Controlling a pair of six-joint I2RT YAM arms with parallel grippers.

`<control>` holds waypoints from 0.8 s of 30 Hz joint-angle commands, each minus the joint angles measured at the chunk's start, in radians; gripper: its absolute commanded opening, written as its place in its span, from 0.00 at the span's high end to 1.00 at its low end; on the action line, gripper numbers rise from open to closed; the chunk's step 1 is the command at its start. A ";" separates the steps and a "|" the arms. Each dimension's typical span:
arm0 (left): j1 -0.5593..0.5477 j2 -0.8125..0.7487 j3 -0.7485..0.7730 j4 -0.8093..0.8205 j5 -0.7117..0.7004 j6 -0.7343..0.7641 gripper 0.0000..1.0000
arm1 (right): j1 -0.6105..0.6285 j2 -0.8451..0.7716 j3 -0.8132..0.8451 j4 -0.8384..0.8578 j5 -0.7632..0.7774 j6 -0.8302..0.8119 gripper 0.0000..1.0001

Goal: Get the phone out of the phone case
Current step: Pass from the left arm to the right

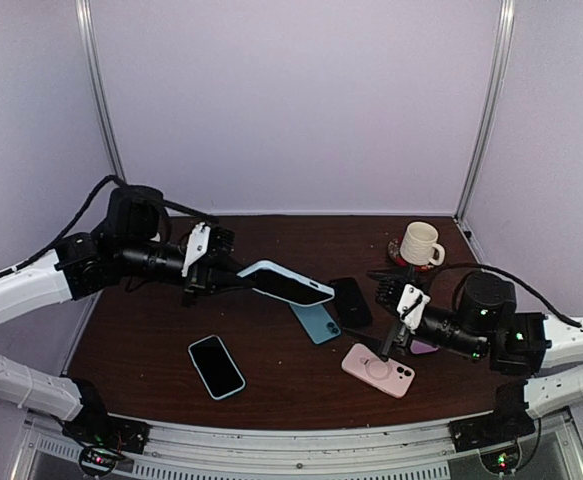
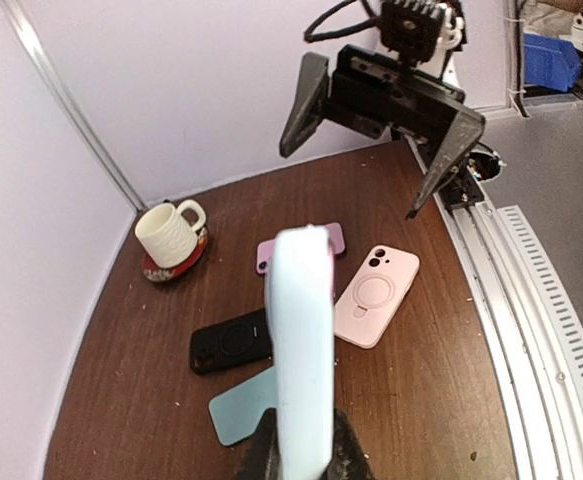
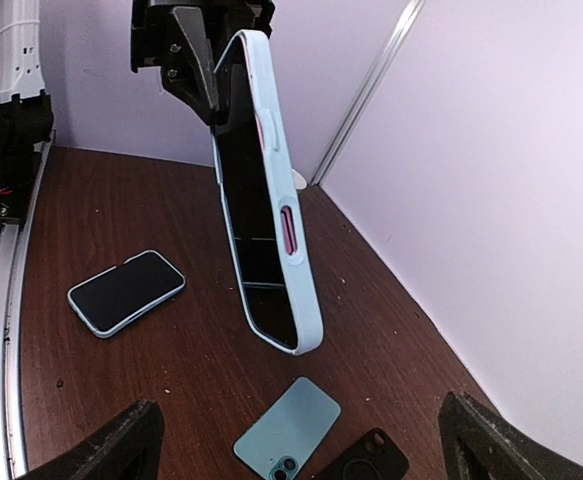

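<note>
My left gripper is shut on one end of a phone in a light blue case and holds it in the air above the table's middle. In the left wrist view the case's side edge stands up between my fingers. The right wrist view shows its dark screen and pink side buttons, with the left gripper at its top end. My right gripper is open and empty, over the table to the right of the phone. It also shows in the left wrist view.
On the table lie a teal phone face down, a black case, a pink case, a purple case and a face-up phone. A cream mug on a saucer stands at the back right.
</note>
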 commanded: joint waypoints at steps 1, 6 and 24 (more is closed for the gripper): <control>0.003 -0.048 -0.032 0.180 0.143 0.273 1.00 | -0.007 -0.012 -0.030 0.150 -0.114 -0.113 0.00; 0.003 -0.056 -0.048 0.218 0.204 0.338 1.00 | -0.007 -0.006 -0.038 0.225 -0.222 -0.132 0.02; 0.005 -0.102 -0.131 0.577 0.352 0.164 1.00 | -0.005 0.052 0.036 0.325 -0.347 -0.229 0.29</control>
